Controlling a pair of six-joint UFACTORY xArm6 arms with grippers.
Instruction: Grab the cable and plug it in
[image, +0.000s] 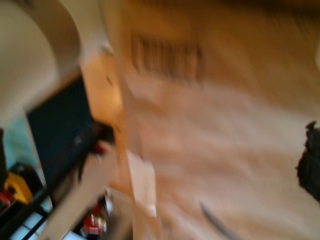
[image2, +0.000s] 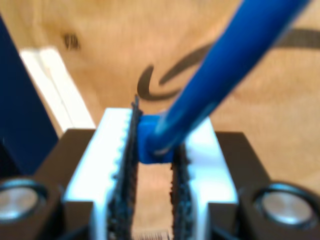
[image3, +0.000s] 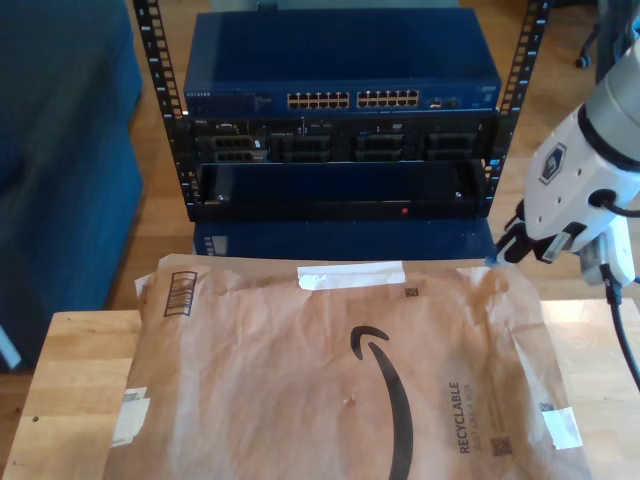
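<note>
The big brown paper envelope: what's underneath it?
The brown paper envelope lies on a wooden table, whose bare wood shows at both sides in the exterior view. Anything under its middle is covered.

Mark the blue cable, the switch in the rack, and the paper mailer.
Thin bright-blue cable (image2: 220, 75), second wrist view: on its sheath above the claw.
Dark blue rack-mounted network switch (image3: 340, 60), exterior view: on its top panel.
Brown paper mailer bag (image3: 270, 370), exterior view: on bare paper beside the printed arrow.

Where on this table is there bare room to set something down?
Bare wood strips flank the paper mailer: one at the exterior view's left table edge, one at its right, crowded by my second gripper, shut on the cable.
</note>
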